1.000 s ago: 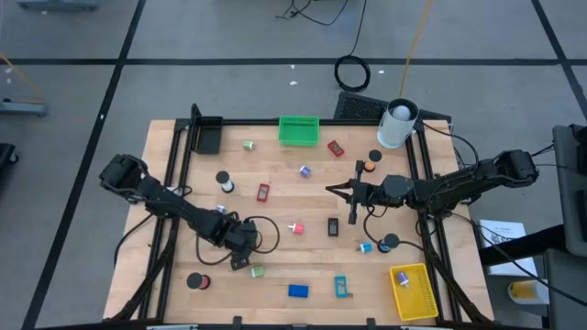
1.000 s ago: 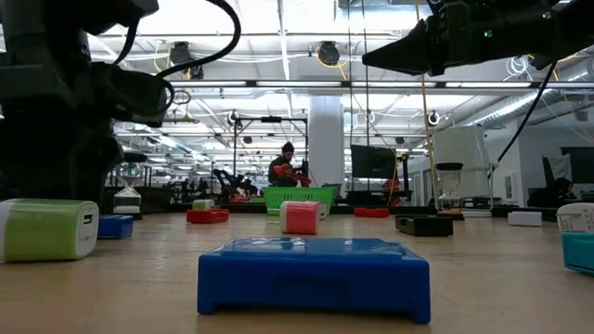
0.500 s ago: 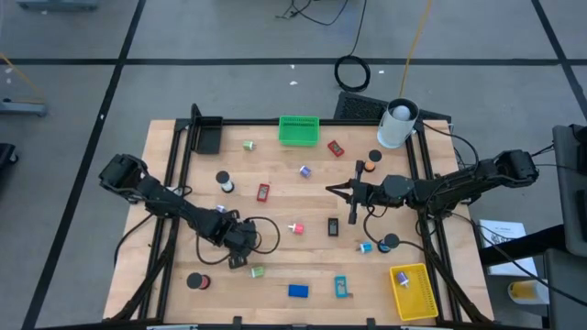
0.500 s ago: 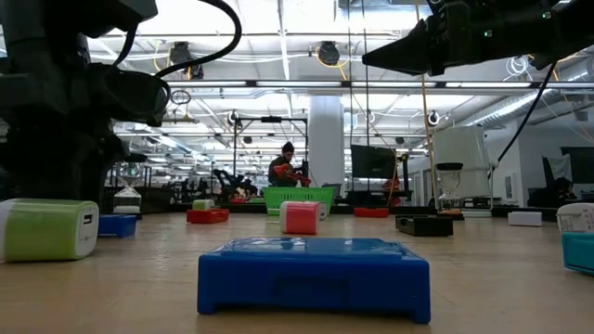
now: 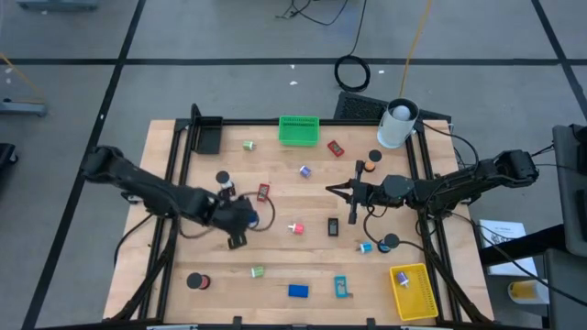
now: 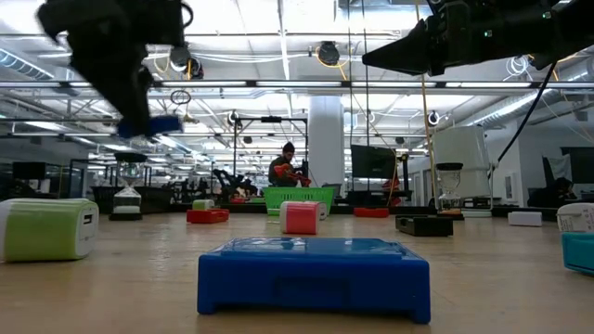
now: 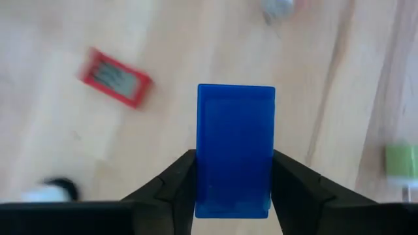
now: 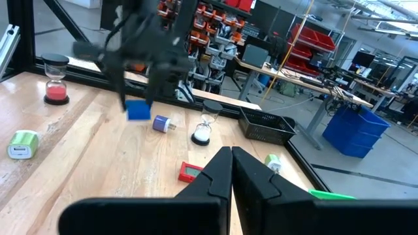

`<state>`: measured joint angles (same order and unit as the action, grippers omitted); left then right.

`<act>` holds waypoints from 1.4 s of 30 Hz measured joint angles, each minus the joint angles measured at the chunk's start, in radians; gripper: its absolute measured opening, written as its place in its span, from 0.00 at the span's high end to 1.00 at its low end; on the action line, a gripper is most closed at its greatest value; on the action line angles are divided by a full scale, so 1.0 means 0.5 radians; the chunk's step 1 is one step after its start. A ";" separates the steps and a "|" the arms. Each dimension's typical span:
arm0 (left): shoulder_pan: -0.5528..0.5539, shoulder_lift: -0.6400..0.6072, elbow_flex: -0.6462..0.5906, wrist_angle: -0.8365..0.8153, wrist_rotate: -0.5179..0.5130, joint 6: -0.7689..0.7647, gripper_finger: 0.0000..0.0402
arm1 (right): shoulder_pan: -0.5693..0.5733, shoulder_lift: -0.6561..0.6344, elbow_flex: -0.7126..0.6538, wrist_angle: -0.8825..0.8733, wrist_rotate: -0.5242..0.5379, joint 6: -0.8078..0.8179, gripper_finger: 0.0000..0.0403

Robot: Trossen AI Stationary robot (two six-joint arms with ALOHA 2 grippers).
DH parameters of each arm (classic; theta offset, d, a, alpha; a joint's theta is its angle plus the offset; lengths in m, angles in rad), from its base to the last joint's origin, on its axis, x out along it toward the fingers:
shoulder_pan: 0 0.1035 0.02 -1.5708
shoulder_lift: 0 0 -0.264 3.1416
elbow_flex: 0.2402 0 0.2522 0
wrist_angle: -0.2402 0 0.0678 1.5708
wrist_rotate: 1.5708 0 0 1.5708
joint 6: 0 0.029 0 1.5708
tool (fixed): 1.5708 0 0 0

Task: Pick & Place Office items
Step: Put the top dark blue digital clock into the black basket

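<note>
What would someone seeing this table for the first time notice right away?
First, the left gripper, raised over the left half of the wooden table, clamps a blue block between its fingers. Next, the right gripper hangs shut near the table's middle, holding nothing. Then the bright bins: a green bin at the far edge and a yellow bin at the near right corner, with small items scattered between.

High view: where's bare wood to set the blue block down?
The left hand holds the blue block. Free patches: between the black bin and the left hand; and between the green charger and the pink charger. Crowded around the right hand, toward the yellow bin.
</note>
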<state>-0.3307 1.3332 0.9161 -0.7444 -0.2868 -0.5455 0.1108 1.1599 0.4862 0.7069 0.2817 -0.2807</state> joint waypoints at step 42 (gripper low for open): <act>2.375 0.187 0.737 -0.539 -0.139 0.465 0.58 | 0.000 -0.001 0.000 0.000 0.000 -0.002 0.99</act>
<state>0.8570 1.4267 1.2848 -1.0140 -0.3565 -0.3132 0.1108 1.1595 0.4862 0.7067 0.2818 -0.2817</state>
